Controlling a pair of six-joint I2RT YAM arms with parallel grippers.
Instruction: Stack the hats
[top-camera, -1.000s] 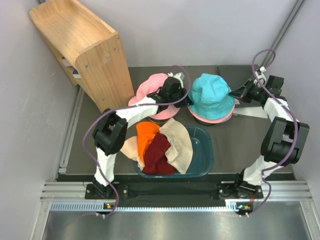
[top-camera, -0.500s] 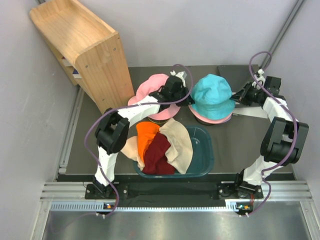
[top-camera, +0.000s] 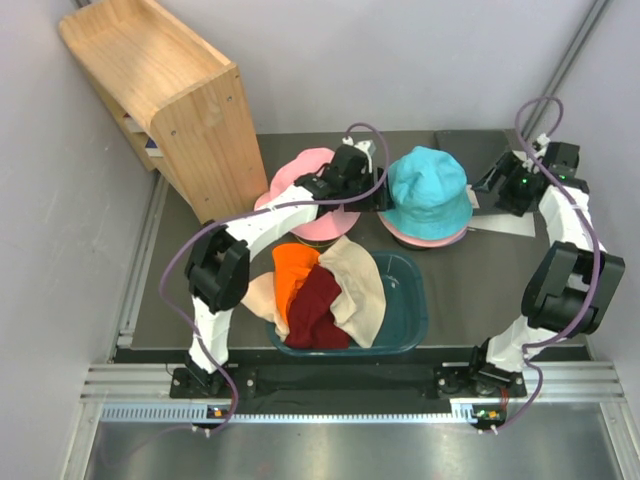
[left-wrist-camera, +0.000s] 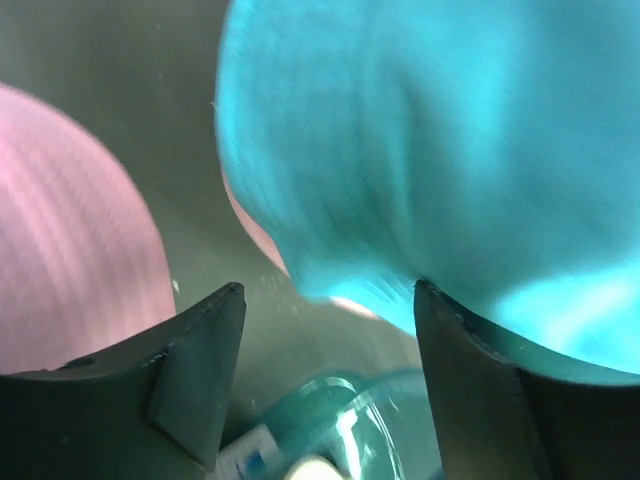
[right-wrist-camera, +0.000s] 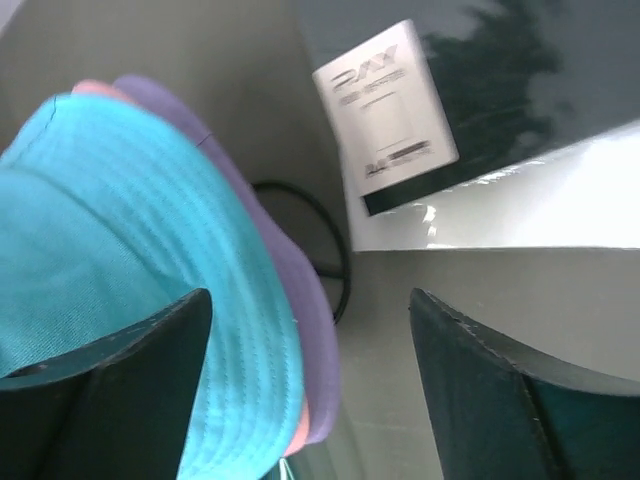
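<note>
**Teal hat on stack, both grippers spread**

My left gripper (left-wrist-camera: 320, 300) is wide apart, holding nothing, just beside the teal hat (top-camera: 428, 190). My right gripper (right-wrist-camera: 308, 295) is same, empty. Teal sits atop a pink hat (right-wrist-camera: 290, 270). Another pink hat (top-camera: 305, 175) lies left; orange hat (top-camera: 293, 270) is in the tub (top-camera: 410, 300).

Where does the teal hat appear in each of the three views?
Top external: the teal hat is right of centre, in the upper half.
Left wrist: the teal hat fills the upper right.
Right wrist: the teal hat is on the left side.
Shared landmark: the lower brim of another hat peeks out under its edge.
</note>
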